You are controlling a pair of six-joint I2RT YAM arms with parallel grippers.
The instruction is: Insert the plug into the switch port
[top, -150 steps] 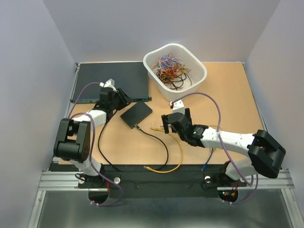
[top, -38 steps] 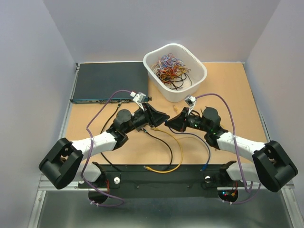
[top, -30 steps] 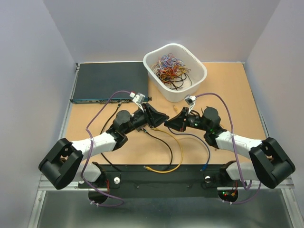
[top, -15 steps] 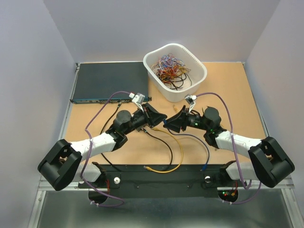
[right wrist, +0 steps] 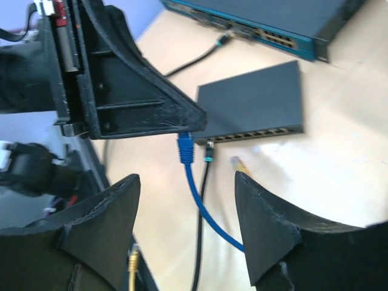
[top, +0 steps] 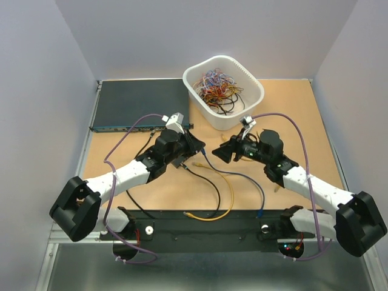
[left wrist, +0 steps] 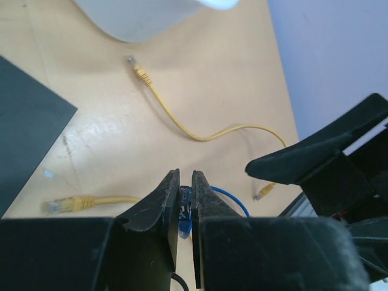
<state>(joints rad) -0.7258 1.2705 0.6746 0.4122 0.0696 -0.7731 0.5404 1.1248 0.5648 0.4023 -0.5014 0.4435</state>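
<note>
Transfer step: left gripper is holding the blue plug mid-frame, jaws clamping it above the bench. The right gripper is hanging empty, jaws spread. Next move is probably lining the plug up with a free switch port, left of centre.

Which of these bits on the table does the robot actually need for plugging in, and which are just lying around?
Needed: blue plug, pinched in the left arm's jaws; small black switch; its row of ports.

Lying about: white basket of tangled wires; yellow cables; wide dark unit with a teal strip; black cable already at the switch.
</note>
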